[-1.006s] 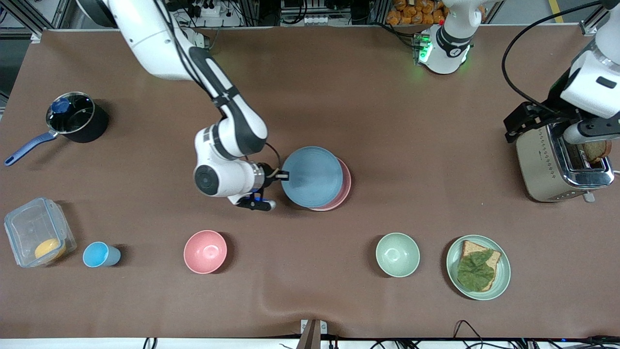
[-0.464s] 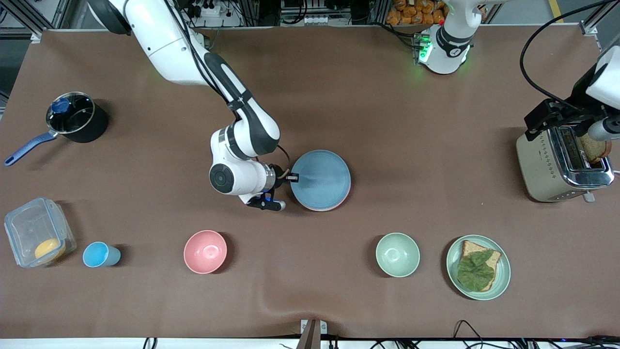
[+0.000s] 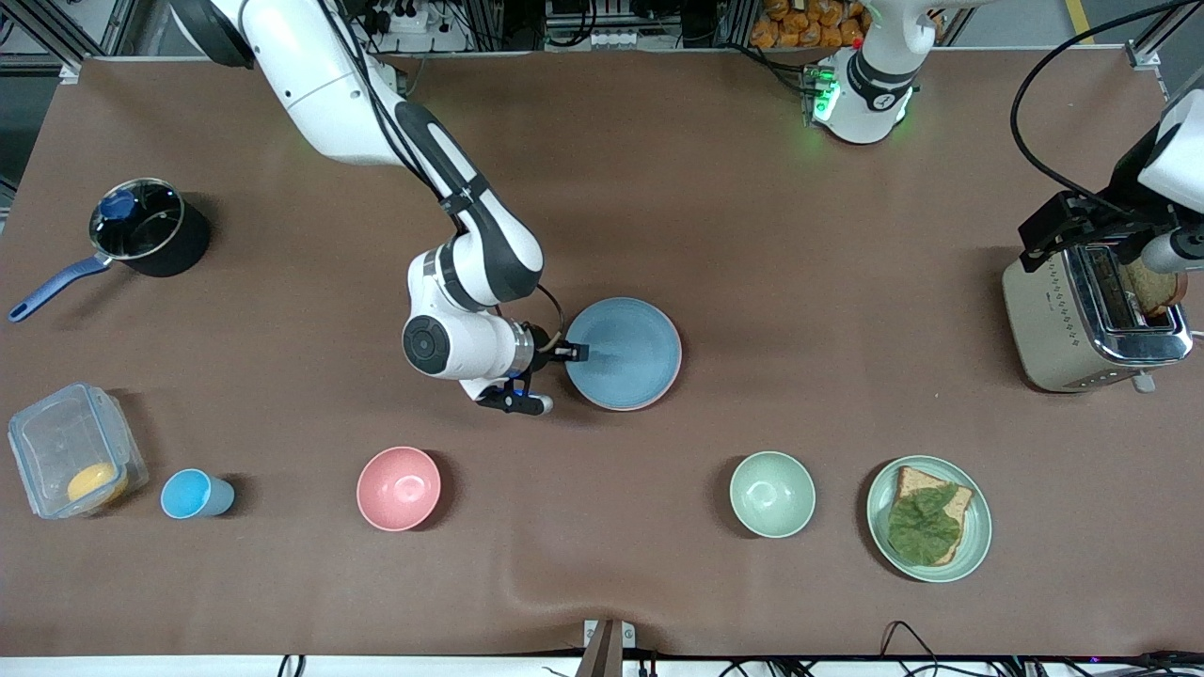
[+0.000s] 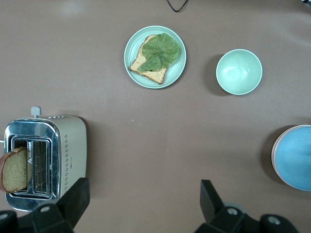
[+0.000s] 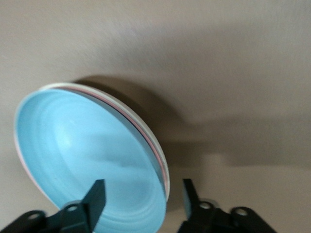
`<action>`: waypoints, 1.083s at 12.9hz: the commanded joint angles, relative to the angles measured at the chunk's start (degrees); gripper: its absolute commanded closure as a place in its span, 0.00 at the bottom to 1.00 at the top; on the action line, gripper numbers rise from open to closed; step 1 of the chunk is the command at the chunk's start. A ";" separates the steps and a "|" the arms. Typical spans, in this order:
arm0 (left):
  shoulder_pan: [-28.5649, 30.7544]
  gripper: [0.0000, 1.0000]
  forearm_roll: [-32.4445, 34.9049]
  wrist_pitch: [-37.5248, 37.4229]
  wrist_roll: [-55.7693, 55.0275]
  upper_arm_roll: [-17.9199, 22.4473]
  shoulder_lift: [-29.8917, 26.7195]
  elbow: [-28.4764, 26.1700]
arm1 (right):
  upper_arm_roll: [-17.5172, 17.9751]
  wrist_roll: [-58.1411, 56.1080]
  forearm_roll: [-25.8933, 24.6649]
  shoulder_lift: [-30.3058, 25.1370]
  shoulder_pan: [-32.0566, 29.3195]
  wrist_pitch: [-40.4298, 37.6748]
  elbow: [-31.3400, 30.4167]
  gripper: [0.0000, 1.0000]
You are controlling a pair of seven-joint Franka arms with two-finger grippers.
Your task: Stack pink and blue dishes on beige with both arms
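The light blue plate (image 3: 625, 354) lies on top of the pale pink plate (image 3: 664, 392), of which only a thin rim shows. A pale beige edge (image 5: 58, 86) peeks out under them in the right wrist view; the rest of the beige plate is hidden. My right gripper (image 3: 576, 353) is at the stack's rim on the right arm's side. It is open, with one finger (image 5: 97, 196) over the blue plate (image 5: 87, 155) and the other outside the rim. My left gripper (image 4: 143, 199) hangs open and empty over the table by the toaster (image 3: 1091, 315).
Nearer the camera stand a pink bowl (image 3: 398, 488), a blue cup (image 3: 193, 495), a green bowl (image 3: 772, 494) and a green plate with toast and lettuce (image 3: 929, 518). A pot (image 3: 146, 230) and a plastic box (image 3: 75, 449) sit at the right arm's end.
The right gripper carried the blue plate toward the left arm's end until it sat squarely over the pink plate, then lowered it. The left arm drew back toward the toaster, then held still.
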 commanded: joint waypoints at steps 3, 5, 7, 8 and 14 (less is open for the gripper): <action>-0.23 0.00 -0.85 -0.73 0.96 0.32 -0.34 -0.28 | -0.47 -0.24 0.21 -2.16 -5.74 -6.69 2.39 0.00; -0.32 0.00 -0.85 -0.73 0.96 0.32 -0.34 -0.28 | -0.91 -0.77 -1.88 -4.53 -10.13 -12.40 2.31 0.00; -0.14 0.00 -0.77 -0.73 1.05 0.32 -0.34 -0.19 | -1.09 -1.74 -8.38 -6.91 -14.26 -18.37 2.22 0.00; -0.14 0.00 -0.59 -0.73 1.05 0.58 -0.34 -0.19 | -1.09 -1.74 -11.02 -7.96 -16.37 -20.58 2.04 0.00; -0.14 0.00 -0.77 -2.05 0.96 0.14 -0.43 -0.02 | -1.27 -7.71 -23.58 -14.03 -24.12 -28.16 1.87 0.00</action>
